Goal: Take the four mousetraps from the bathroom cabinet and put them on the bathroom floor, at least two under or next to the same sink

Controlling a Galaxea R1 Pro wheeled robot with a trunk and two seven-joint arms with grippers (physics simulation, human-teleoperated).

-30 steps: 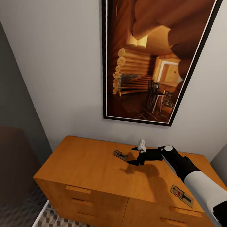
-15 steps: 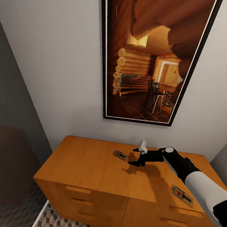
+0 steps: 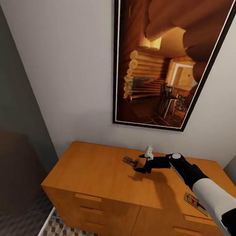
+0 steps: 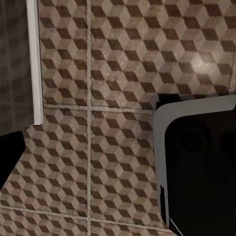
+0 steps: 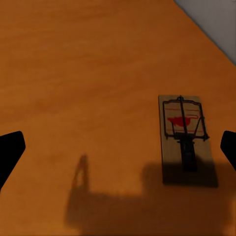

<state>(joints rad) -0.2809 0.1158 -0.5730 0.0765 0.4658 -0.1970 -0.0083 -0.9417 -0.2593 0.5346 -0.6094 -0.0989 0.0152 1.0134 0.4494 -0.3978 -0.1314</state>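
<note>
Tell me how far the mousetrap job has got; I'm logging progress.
Half cleared so far: two mousetraps, one near the wall and another near the front edge, lie on the cabinet. In hand: the open right end effector hovers beside the first, empty. Left: carrying traps to the bathroom floor by the sink.

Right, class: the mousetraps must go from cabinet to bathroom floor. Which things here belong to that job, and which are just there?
Job:
near mousetrap
far mousetrap
cabinet
bathroom floor
right gripper, open

Just there:
framed picture
wall
</note>
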